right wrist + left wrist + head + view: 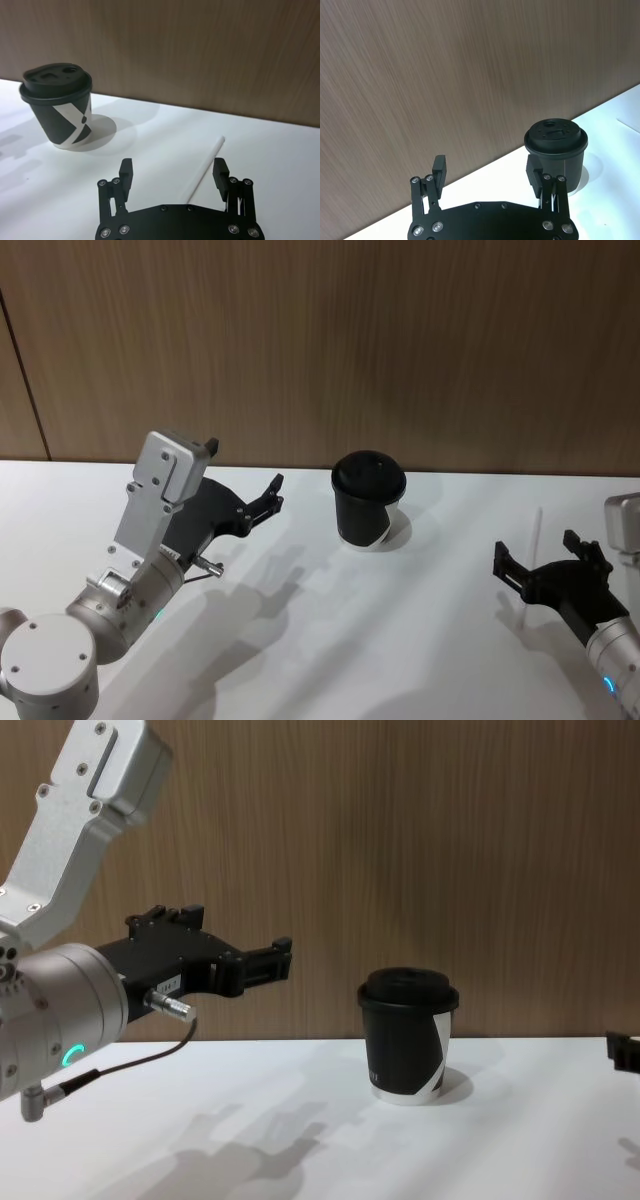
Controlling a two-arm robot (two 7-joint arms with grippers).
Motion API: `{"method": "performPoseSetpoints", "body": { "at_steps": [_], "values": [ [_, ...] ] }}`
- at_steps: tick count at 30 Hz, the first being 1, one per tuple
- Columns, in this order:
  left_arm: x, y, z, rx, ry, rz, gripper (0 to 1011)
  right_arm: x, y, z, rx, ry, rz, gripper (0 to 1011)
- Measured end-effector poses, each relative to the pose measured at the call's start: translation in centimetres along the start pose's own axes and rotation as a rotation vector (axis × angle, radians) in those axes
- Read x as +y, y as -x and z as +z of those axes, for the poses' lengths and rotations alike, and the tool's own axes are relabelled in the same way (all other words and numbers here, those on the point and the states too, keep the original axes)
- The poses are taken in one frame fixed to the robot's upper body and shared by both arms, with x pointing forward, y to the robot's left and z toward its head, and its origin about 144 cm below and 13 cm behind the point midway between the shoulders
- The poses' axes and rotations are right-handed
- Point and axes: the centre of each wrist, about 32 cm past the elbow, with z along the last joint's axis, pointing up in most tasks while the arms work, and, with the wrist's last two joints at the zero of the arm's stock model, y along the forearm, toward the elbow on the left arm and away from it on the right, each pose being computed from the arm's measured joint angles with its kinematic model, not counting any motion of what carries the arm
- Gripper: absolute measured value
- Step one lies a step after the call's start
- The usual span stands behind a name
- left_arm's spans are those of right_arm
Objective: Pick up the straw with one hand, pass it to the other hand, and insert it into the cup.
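Hovering low over the white surface [300, 640] with the right tool [537, 552], at the lower right of the head view. Spread wide there, gripping nothing. Straddling the white straw [538, 525], flat on the surface between the two fingers and, in the right wrist view, nearer one finger than the other. Holding the left tool [243, 465] raised at centre left, likewise wide and empty, pointed toward the black lidded cup [368, 500]. Standing upright at frame centre near the wooden wall, that cup, well apart from the straw.
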Motion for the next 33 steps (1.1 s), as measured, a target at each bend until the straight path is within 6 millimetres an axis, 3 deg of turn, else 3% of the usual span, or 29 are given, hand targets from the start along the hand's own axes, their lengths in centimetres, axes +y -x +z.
{"method": "performPoseSetpoints", "body": {
  "at_steps": [33],
  "values": [
    [0.0, 0.0, 0.0, 0.0, 0.0, 0.0, 1003, 0.46, 0.04, -0.69, 0.093, 0.176, -0.064, 1001]
  ]
}}
